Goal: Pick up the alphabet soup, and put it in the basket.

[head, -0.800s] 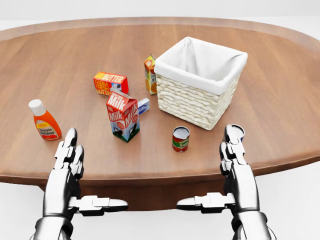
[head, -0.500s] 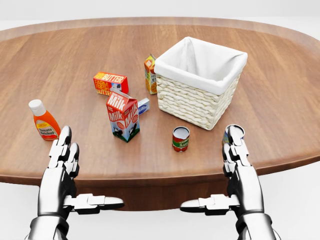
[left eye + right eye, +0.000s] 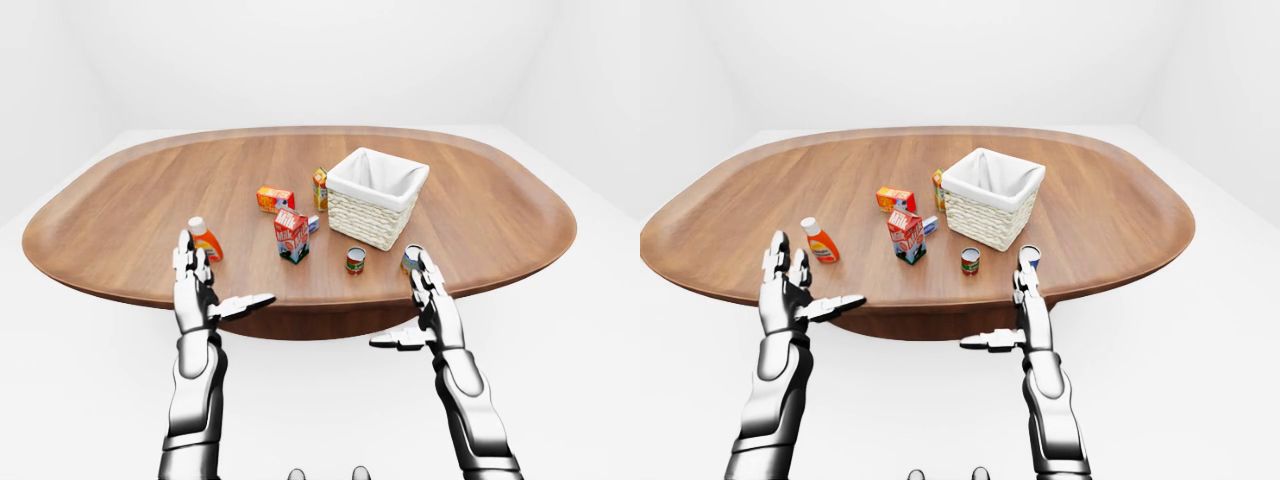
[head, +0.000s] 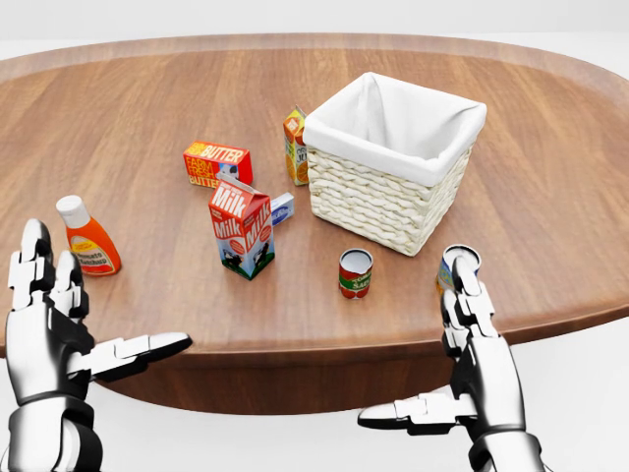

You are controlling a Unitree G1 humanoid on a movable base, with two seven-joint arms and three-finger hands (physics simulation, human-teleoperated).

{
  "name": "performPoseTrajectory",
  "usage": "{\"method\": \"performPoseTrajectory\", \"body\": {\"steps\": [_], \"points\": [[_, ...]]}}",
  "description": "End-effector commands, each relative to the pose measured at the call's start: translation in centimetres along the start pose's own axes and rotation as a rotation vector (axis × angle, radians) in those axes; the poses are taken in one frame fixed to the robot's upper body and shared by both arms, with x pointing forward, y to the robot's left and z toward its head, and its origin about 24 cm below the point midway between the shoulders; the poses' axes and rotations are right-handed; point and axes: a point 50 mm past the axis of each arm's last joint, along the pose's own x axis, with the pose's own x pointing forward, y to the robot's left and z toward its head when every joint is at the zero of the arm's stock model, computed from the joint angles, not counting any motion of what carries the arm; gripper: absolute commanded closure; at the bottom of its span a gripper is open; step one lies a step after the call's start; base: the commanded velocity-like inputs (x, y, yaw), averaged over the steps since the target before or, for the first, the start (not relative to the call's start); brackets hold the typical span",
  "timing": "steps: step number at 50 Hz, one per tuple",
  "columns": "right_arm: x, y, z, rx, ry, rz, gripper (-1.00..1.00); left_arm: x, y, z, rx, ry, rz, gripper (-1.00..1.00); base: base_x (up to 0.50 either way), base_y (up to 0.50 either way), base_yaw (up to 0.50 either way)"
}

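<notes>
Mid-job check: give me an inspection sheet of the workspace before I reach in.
Surface: oval wooden table, intact.
Job's things: basket upright, white-lined. Red-labelled can stands upright just below it in the head view. Second can is partly hidden behind the right hand's fingertips. Labels are too small to tell which is the soup.
Clutter: milk carton, butter box, orange carton, sauce bottle, all upright.
Hands: left hand and right hand open, holding nothing.
Cables: nothing seen.
Surroundings: plain white walls.
</notes>
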Motion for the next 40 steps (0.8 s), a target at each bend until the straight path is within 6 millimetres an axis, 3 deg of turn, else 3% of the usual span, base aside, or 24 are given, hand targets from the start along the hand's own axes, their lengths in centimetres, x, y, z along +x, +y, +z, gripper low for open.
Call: {"method": "performPoseTrajectory", "body": {"steps": [1,32,40], "points": [[-0.4,0.0,-0.1,0.003,0.000,-0.001,-1.00,1.1,1.3,0.4,-0.037,-0.009,0.108,-1.00,0.00,0.00,0.00],[-1.1,0.0,-0.1,0.002,-0.005,-0.002,-1.00,3.0,4.8,2.4,-0.085,-0.066,0.272,-1.00,0.00,0.00,0.00],[-1.1,0.0,-0.2,0.000,-0.003,-0.005,-1.00,3.4,5.4,3.7,-0.108,-0.108,0.282,-1.00,0.00,0.00,0.00]]}}
